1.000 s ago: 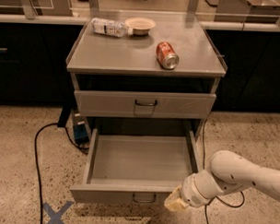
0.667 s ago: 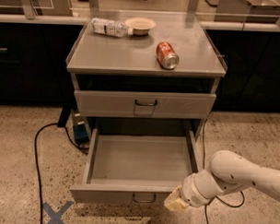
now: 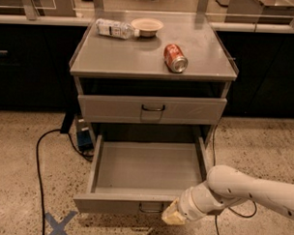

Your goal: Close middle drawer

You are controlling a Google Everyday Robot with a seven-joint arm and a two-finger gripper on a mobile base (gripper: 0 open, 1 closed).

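Observation:
The middle drawer point(image 3: 146, 171) is pulled far out of the grey cabinet and is empty inside. Its short front panel point(image 3: 110, 204) carries a small dark wire handle point(image 3: 151, 207). My gripper point(image 3: 172, 215), on a white arm coming in from the right, is low at the right end of that front panel, just right of the handle and close to it or touching it. The taller-fronted top drawer point(image 3: 152, 109) above is pushed in. The lowest drawer is hidden under the open one.
On the cabinet top point(image 3: 120, 55) lie a red soda can point(image 3: 175, 58), a plastic bottle point(image 3: 114, 28) and a small bowl point(image 3: 147, 26). A black cable point(image 3: 39, 159) and a blue box point(image 3: 83, 136) are on the floor at left. A blue tape cross point(image 3: 58, 225) marks the floor.
My arm and gripper have shifted slightly to the left along the drawer's front. The drawer stands as far out as before.

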